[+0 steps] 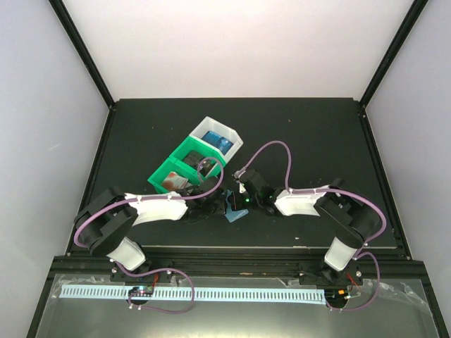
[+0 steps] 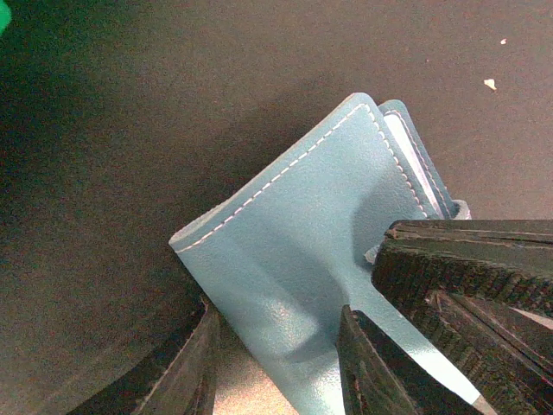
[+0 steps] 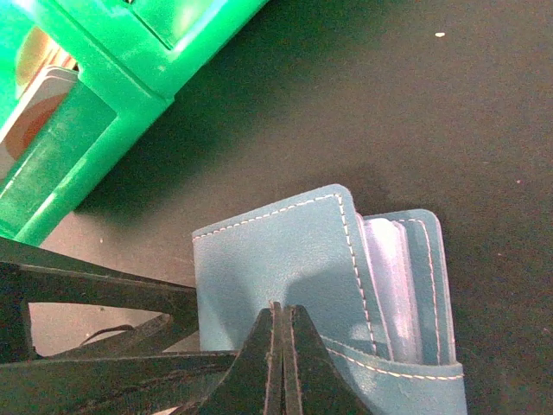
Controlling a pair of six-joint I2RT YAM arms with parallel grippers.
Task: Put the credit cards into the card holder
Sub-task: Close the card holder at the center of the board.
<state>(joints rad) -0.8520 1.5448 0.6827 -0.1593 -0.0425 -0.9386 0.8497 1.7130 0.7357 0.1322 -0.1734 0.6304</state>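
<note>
Pinching the card holder [image 3: 276,251] with my right tool [image 3: 278,316], I have its jaws clenched thin on one edge of the top cover. The holder lies on the table [image 3: 432,112] near the green bin [image 3: 130,78], fanned slightly open, with clear pockets showing. My left tool [image 2: 275,324] straddles the folded corner; it does not squeeze. I judge the holder light, soft and floppy, its skin a bit slick. It is best held gently by a stitched edge, lest the pockets crease.
</note>
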